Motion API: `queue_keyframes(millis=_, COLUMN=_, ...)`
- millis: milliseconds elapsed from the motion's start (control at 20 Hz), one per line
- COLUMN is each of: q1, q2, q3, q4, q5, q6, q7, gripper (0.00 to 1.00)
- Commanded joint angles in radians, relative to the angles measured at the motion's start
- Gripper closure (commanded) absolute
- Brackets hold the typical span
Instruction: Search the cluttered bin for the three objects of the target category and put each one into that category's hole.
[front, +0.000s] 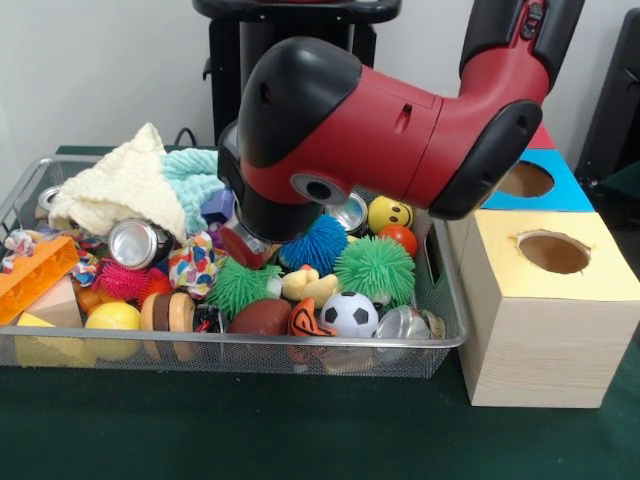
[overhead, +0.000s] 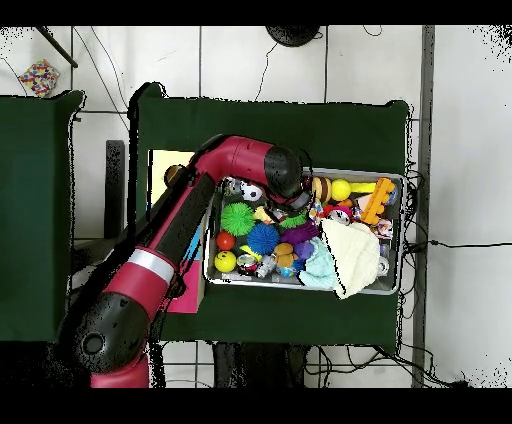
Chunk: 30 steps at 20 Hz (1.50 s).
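The red and black arm (front: 400, 130) reaches down into the middle of the wire bin (front: 200, 345), and its bulky wrist covers the hand almost wholly in both views; I cannot tell how far the hand is parted or whether it has hold of anything. The target category cannot be read from the scene, but balls look a likely candidate: a soccer ball (front: 349, 314) near the front wall, a brown football (front: 262, 318) just left of it, a yellow smiley ball (front: 389, 213) and an orange ball (front: 400, 239) toward the far right. The wooden box with a round hole (front: 553, 252) stands just right of the bin on the green desk (front: 300, 430), with a blue-topped box (front: 540, 185) behind it. The main risk, as I judge it, is a blind grasp: packed this tightly, the hand could close on a neighbour such as the blue spiky ball (front: 318, 245) or green spiky ball (front: 374, 268), or drag the soft cloths (front: 130, 185) at the far left up with it. Round things may also roll out of a loose pinch on the way across the bin wall. Much of the bin floor beneath the arm is hidden, and the small shiny items at the near right corner are hard to make out.
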Motion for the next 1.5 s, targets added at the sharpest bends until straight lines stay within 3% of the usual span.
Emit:
queue_keyframes(millis=50, q1=-0.019, q2=-0.053, q3=0.051, q4=-0.002, q5=0.014, q6=-0.072, q7=0.014, gripper=1.00)
queue_keyframes(millis=400, q1=0.044, q2=-0.169, q3=0.018, q4=0.115, q5=-0.029, q6=-0.203, q7=0.001, gripper=1.00)
queue_keyframes(millis=800, q1=0.085, q2=-0.247, q3=0.010, q4=0.148, q5=-0.064, q6=-0.309, q7=0.047, gripper=1.00)
queue_keyframes(millis=900, q1=0.083, q2=-0.252, q3=0.013, q4=0.142, q5=-0.067, q6=-0.308, q7=0.054, gripper=1.00)
queue_keyframes(millis=1150, q1=0.055, q2=-0.173, q3=0.041, q4=0.124, q5=-0.061, q6=-0.158, q7=0.041, gripper=1.00)
queue_keyframes(millis=1500, q1=0.045, q2=-0.184, q3=0.036, q4=0.101, q5=-0.084, q6=-0.204, q7=0.055, gripper=1.00)
